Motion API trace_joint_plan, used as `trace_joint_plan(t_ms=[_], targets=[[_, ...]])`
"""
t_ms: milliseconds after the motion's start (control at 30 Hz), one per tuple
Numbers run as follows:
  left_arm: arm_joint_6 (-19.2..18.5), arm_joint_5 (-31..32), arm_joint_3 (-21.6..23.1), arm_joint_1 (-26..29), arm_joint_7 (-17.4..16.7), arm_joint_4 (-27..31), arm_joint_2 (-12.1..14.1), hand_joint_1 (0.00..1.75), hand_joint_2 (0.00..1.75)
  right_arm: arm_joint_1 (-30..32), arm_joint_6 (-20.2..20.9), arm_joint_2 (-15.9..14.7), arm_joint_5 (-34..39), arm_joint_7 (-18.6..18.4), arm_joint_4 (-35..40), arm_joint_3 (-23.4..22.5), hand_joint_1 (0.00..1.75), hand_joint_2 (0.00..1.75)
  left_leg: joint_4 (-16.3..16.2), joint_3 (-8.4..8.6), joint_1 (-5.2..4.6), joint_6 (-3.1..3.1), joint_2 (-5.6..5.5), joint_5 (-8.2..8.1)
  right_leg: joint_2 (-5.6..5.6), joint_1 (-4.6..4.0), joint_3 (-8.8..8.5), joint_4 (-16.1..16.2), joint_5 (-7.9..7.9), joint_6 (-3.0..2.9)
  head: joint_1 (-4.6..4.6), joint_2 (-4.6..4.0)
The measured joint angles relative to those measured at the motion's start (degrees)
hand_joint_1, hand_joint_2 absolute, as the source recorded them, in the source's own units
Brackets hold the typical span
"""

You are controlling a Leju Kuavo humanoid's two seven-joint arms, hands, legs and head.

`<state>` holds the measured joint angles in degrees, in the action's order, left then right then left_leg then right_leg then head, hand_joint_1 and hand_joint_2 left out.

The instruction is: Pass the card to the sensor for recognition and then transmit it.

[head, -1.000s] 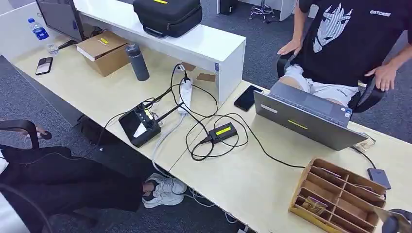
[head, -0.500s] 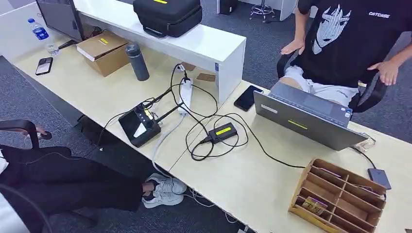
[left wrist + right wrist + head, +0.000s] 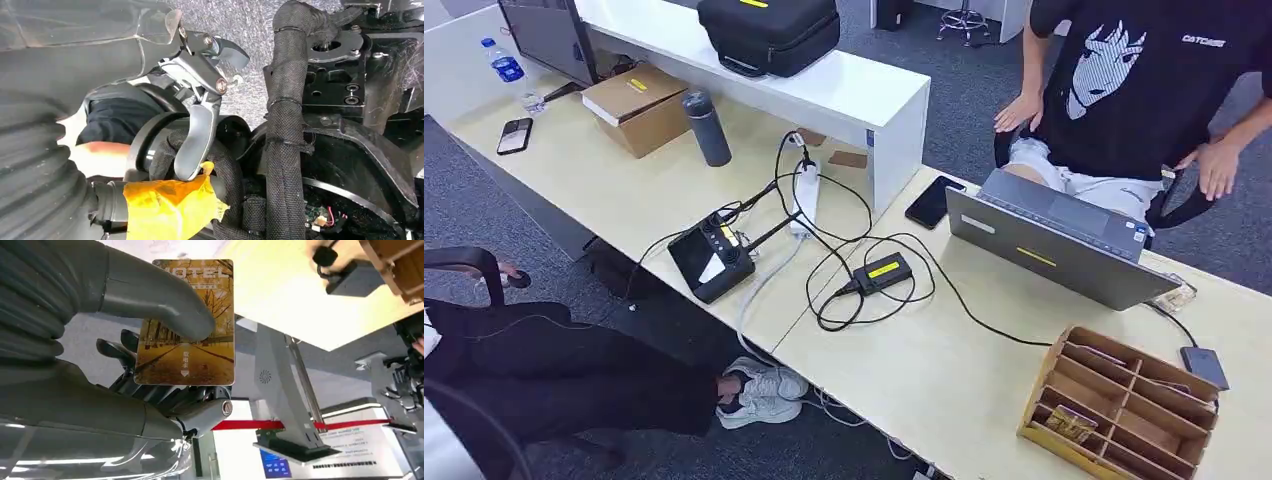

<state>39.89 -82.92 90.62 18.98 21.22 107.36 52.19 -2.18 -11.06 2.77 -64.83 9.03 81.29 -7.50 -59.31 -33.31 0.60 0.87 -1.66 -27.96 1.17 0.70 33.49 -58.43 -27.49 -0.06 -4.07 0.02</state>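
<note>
Our right hand [image 3: 165, 360] pinches the card [image 3: 186, 325] beyond the table [image 3: 280, 295] edge; left hand [image 3: 200, 100] state: cannot tell.

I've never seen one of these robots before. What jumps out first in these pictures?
The golden hotel key card printed with a tree-lined road, pinched under the thick grey thumb of the right robot hand, off the edge of the pale wooden desk. On that desk stand an open grey laptop and a wooden slotted card organiser, with a person in a black T-shirt sitting behind.
</note>
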Motion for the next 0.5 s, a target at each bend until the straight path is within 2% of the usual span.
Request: trace_joint_plan(t_ms=[267,500], targets=[[0.0,0.0,0.0,0.0,0.0,0.0,-0.1,0.0,1.75,0.7,0.0,0.6,-2.1,0.2,-1.6,-0.1,1.75,1.75,0.0,0.0,0.0,0.0,0.0,0.0,0.0,0.0,-0.01,0.0,0.0,0.0,0.0,0.0],[0.0,0.5,0.0,0.0,-0.3,0.0,-0.1,0.0,1.75,0.4,0.1,0.6,-5.4,-2.5,-4.3,0.0,1.75,1.75,0.0,-0.01,0.0,0.0,0.0,0.0,0.0,0.0,-0.01,0.0,0.0,0.0,0.0,0.0]])
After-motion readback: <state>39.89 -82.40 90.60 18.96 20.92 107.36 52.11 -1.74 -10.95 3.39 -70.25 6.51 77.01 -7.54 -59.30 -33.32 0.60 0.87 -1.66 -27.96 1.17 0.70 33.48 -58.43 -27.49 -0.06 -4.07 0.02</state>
